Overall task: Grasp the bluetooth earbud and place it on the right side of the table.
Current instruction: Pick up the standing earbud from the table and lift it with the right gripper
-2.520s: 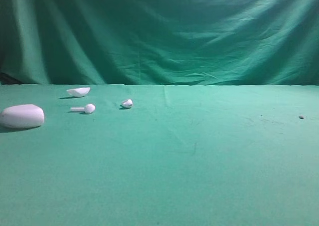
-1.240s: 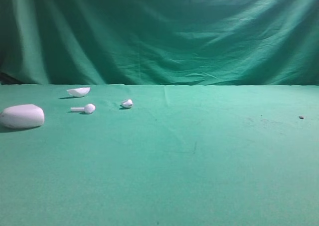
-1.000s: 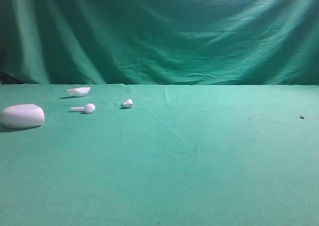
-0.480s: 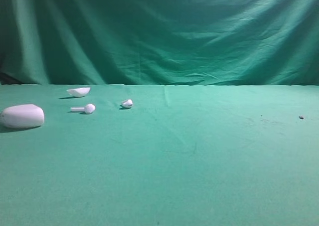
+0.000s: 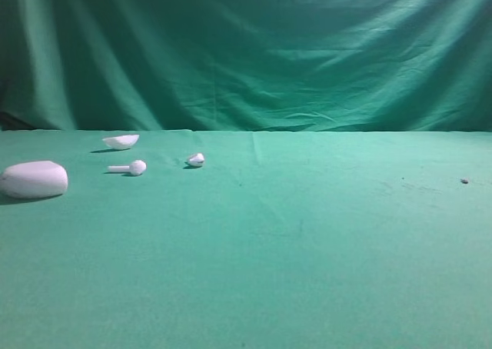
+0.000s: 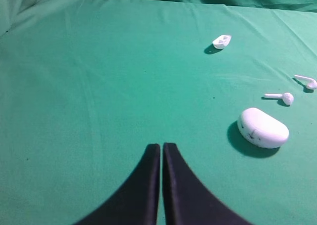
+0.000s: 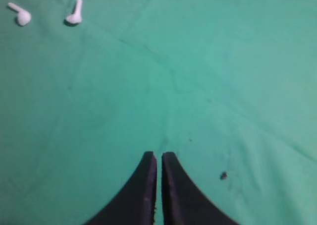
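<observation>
Above bare green cloth, right gripper (image 7: pixel 159 155): jaws pressed together, holding nothing.
Left gripper (image 6: pixel 161 146): jaws closed as well, empty.
Bluetooth earbud (image 5: pixel 196 159): lying on the table (image 5: pixel 307 272), left of centre, well apart from both grippers.
Second earbud (image 5: pixel 131 167): near it, further left.
White case (image 5: pixel 34 179): at the far left edge.
White shell piece (image 5: pixel 121 141): behind the second earbud.

Light on my feeds is dim and strongly green-tinted. High view: the curtain (image 5: pixel 246 49) is darkest at its upper left corner and brighter toward the right, so the source probably sits high and right. The case (image 5: pixel 34 179) drops a soft shadow on the table (image 5: pixel 307 249), toward its left edge. All three views look soft and grainy. Right wrist view is the blurriest; the small white pieces near its top left corner lack detail. No glare.
</observation>
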`<action>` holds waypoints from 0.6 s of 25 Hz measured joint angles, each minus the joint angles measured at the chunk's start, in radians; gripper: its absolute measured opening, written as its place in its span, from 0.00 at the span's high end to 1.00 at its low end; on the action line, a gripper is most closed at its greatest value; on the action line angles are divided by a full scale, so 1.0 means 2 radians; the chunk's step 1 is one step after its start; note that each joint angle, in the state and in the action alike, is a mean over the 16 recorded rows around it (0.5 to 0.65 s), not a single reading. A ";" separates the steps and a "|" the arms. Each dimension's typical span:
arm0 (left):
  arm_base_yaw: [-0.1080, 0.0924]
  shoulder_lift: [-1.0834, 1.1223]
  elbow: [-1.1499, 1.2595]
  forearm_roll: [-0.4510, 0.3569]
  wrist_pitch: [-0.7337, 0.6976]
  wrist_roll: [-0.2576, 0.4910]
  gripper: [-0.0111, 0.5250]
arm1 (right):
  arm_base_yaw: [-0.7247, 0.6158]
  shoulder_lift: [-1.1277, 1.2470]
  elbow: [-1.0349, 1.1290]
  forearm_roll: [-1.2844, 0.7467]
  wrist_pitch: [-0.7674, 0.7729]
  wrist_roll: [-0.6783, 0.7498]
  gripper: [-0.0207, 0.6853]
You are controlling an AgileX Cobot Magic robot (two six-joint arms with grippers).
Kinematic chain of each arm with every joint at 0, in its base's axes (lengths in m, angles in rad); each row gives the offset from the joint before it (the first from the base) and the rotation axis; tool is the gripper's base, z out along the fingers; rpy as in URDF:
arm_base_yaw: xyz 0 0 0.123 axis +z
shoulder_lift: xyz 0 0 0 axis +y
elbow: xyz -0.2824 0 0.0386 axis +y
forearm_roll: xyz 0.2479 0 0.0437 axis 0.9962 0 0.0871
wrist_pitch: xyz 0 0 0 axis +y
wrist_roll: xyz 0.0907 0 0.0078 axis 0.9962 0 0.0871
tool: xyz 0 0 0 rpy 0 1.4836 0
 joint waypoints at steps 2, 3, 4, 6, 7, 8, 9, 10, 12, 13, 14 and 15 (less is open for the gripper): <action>0.000 0.000 0.000 0.000 0.000 0.000 0.98 | 0.028 0.051 -0.046 -0.003 0.019 -0.005 0.97; 0.000 0.000 0.000 0.000 0.000 0.000 0.98 | 0.040 0.076 -0.069 -0.004 0.026 -0.006 0.97; 0.000 0.000 0.000 0.000 0.000 0.000 0.98 | 0.052 0.100 -0.091 -0.005 0.033 -0.007 0.96; 0.000 0.000 0.000 0.000 0.000 0.000 0.98 | 0.072 0.147 -0.135 -0.007 0.042 -0.007 0.94; 0.000 0.000 0.000 0.000 0.000 0.000 0.98 | 0.081 0.170 -0.156 -0.007 0.047 -0.007 0.92; 0.000 0.000 0.000 0.000 0.000 0.000 0.98 | 0.088 0.191 -0.177 -0.007 0.051 -0.007 0.89; 0.000 0.000 0.000 0.000 0.000 0.000 0.98 | 0.094 0.213 -0.198 -0.007 0.055 -0.006 0.87; 0.000 0.000 0.000 0.000 0.000 0.000 0.98 | 0.100 0.234 -0.219 -0.006 0.060 -0.005 0.84; 0.000 0.000 0.000 0.000 0.000 0.000 0.98 | 0.109 0.273 -0.259 -0.005 0.068 0.000 0.79; 0.000 0.000 0.000 0.000 0.000 0.000 0.98 | 0.112 0.292 -0.278 -0.004 0.072 0.004 0.77; 0.000 0.000 0.000 0.000 0.000 0.000 0.98 | 0.115 0.309 -0.297 -0.004 0.076 0.008 0.74; 0.000 0.000 0.000 0.000 0.000 0.000 0.98 | 0.117 0.326 -0.315 -0.003 0.080 0.013 0.71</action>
